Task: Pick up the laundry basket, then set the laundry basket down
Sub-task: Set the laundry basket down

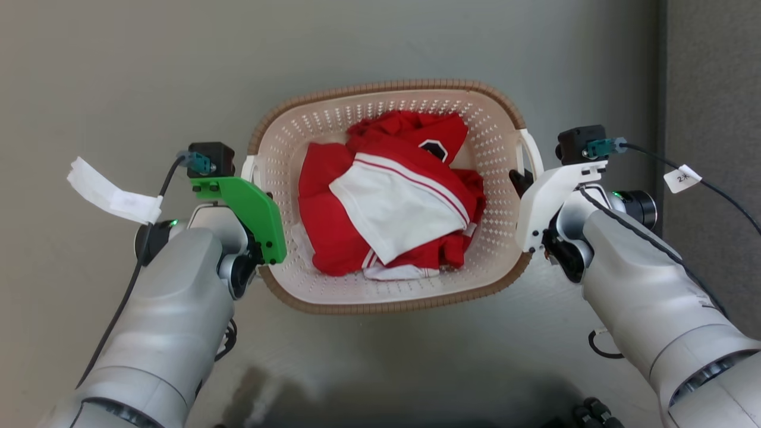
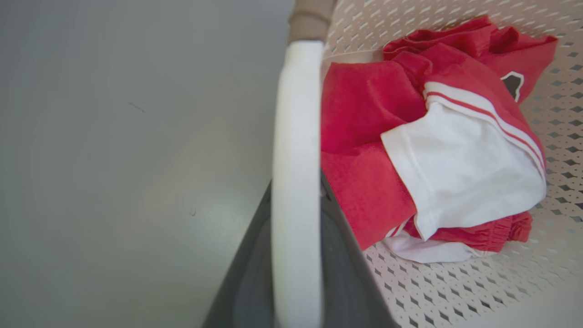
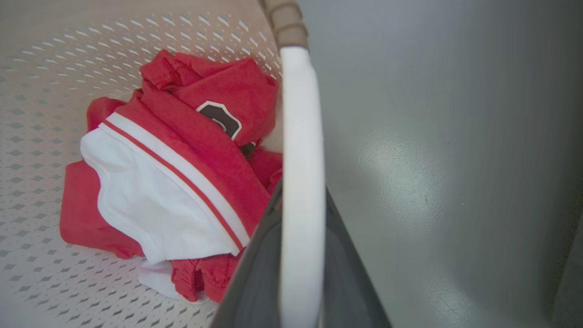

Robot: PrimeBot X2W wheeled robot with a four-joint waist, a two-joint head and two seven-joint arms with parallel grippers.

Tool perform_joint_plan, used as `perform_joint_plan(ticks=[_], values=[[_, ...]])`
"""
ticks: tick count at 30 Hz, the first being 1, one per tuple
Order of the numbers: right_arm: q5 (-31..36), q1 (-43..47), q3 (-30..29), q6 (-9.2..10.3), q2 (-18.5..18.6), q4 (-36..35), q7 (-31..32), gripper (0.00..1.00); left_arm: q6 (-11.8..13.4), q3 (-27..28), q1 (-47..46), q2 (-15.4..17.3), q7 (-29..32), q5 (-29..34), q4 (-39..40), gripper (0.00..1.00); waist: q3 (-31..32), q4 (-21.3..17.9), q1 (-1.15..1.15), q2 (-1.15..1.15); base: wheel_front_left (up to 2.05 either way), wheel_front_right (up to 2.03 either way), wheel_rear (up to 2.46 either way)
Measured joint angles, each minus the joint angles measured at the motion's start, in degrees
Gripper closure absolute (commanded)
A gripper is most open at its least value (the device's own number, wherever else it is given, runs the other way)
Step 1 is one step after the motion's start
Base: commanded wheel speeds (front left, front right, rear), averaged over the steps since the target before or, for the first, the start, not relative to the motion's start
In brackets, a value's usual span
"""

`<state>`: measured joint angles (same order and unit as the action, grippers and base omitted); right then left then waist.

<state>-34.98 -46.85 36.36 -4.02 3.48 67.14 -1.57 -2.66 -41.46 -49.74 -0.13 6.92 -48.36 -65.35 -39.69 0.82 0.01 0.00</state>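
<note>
The laundry basket [image 1: 285,128], cream with perforated walls and a brown woven-look rim, sits between my two arms in the head view. My left gripper [image 1: 257,181] is at its left white handle [image 1: 250,168], mostly hidden under a green bracket. In the left wrist view the left gripper [image 2: 296,196] is shut on that handle [image 2: 296,114], with a dark finger [image 2: 248,278] on either side of it. My right gripper [image 1: 522,179] holds the right handle [image 1: 532,151]. The right wrist view shows the right gripper [image 3: 303,196] shut on this handle [image 3: 300,114]. I cannot tell whether the basket touches the table top.
Red and white clothes [image 1: 386,205] lie bundled inside the basket. Grey table top [image 1: 119,71] spreads all round. A darker panel [image 1: 713,83] runs along the right edge. Paper tags hang from my wrist cables [image 1: 113,193] [image 1: 682,178]. Small dark objects [image 1: 594,413] lie at the bottom right.
</note>
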Motion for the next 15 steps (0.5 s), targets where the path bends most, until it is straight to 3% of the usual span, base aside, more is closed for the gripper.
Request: perform_joint_plan(ticks=[15], values=[[-0.1, -2.6, -0.9, 0.0, 0.1, 1.8, -2.3, 1.0, -0.4, -1.2, -3.3, -0.2, -3.5, 0.8, -1.0, 1.0, -7.8, 0.4, 0.0, 0.0, 0.0, 0.0, 0.0]])
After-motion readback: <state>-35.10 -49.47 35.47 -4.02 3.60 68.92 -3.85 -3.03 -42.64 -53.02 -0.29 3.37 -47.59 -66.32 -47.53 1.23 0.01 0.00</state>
